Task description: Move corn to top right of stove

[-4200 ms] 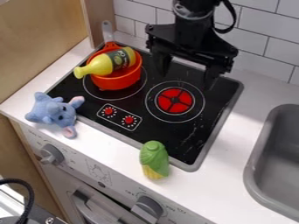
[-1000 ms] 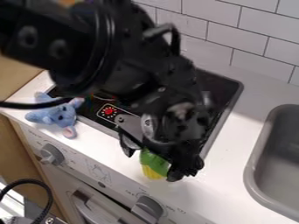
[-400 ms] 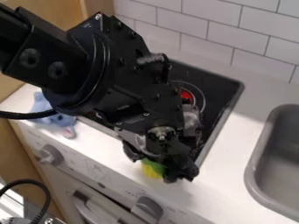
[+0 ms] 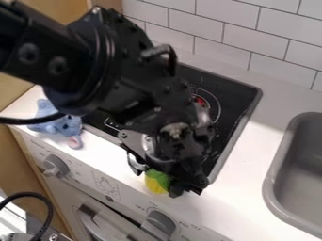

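The gripper (image 4: 158, 182) hangs low over the front counter strip, just off the stove's front right edge, its fingers around the corn. Green and yellow, the toy corn (image 4: 157, 180) shows its lower part between the fingers, the rest hidden beneath the gripper, and I cannot tell whether it touches the counter. Behind them lies the black stove top (image 4: 236, 100), its right side in view and its left mostly covered by the arm. Part of the red right burner (image 4: 200, 100) shows beside the arm.
A blue plush elephant (image 4: 56, 123) lies on the counter at the stove's left front. The grey sink (image 4: 301, 174) is at the right, and a white tiled wall (image 4: 264, 42) stands behind. Knobs (image 4: 158, 223) line the front panel below the counter.
The gripper came down from the back of the stove to the corn at the front, and its fingers have drawn closer together. The corn has shifted slightly left.
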`<move>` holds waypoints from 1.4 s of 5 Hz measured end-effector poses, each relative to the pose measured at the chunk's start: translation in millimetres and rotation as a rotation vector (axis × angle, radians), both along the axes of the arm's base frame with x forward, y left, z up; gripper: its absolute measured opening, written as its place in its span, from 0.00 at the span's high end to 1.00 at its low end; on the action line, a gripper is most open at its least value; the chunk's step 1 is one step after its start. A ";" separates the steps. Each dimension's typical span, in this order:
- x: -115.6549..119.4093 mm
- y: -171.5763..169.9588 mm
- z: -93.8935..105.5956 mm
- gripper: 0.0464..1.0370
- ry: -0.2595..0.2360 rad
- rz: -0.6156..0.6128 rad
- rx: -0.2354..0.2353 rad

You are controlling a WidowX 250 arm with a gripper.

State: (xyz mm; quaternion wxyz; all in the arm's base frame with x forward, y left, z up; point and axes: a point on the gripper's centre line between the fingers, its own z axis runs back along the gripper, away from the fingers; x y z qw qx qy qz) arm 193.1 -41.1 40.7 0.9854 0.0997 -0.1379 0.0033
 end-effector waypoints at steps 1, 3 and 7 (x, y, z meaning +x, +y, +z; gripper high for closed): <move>2.0 -3.6 20.6 0.30 0.031 0.008 -0.020; 20.0 -6.5 43.6 0.30 -0.003 0.015 -0.093; 92.4 1.7 56.2 0.30 -0.233 0.004 -0.212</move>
